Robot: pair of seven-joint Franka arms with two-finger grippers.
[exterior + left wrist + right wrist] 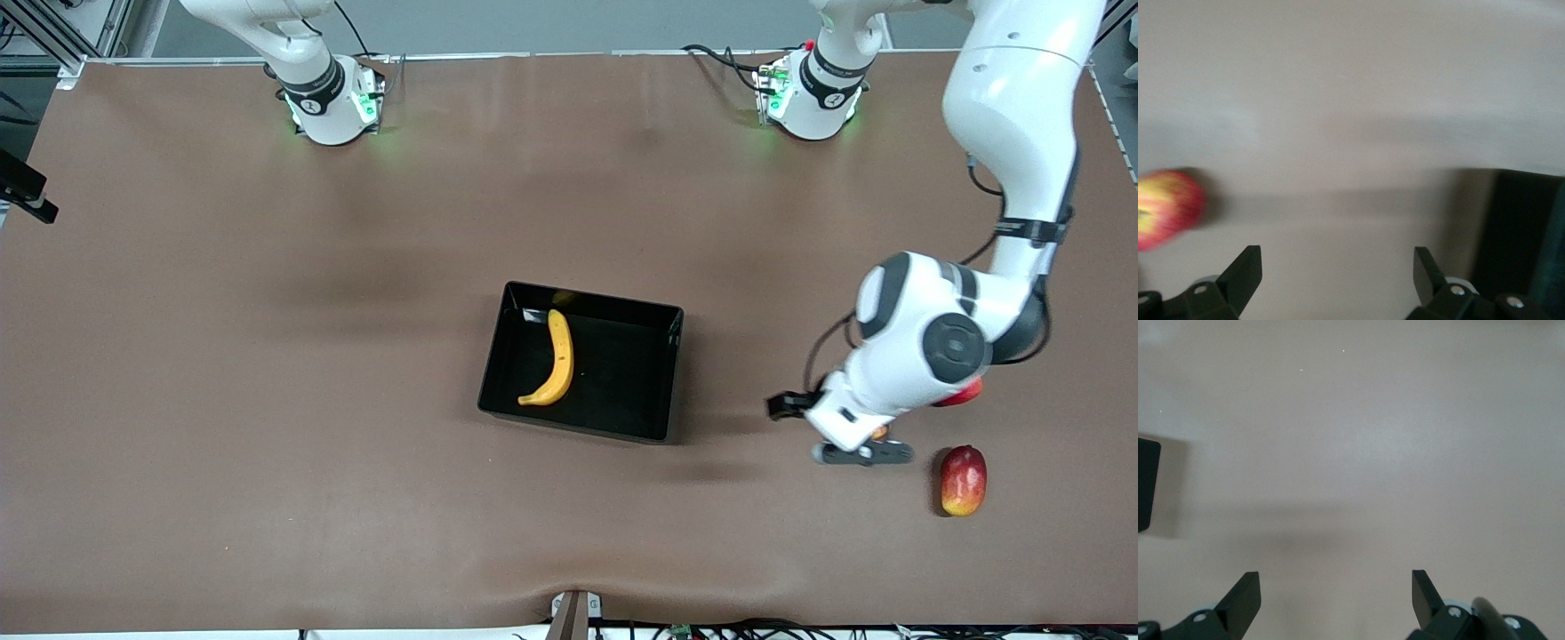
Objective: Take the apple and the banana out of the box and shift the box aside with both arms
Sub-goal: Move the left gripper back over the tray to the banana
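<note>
The banana (555, 360) lies alone in the box (669, 373), on the floor of the tray toward the right arm's end, and its long axis runs from the wall nearest the robots down toward the wall nearest the front camera, with the lower tip curling toward the right arm's side. That is what the coming move seems to turn on: jaws would close best across the fruit's narrow middle, at right angles to that axis. The left gripper (840, 427) hangs some way above the bare table well apart from the box, toward the left arm's end, its fingers (1245, 273) spread wide with nothing between them. The apple (1165, 208) sits on the table just beside those open jaws in the left wrist view; in the front view the arm covers nearly all of it, so only a sliver of colour shows there. A mango (963, 480) lies near it, closer to the front camera, and another red fruit (965, 392) peeks out from under the left arm's elbow, mostly hidden. The right gripper (1336, 597) does not appear in the front view; its own wrist view shows fingers spread wide over bare table with a corner of the box (1146, 483) at the edge, so its exact place cannot be fixed. The right arm appears to be waiting.
</note>
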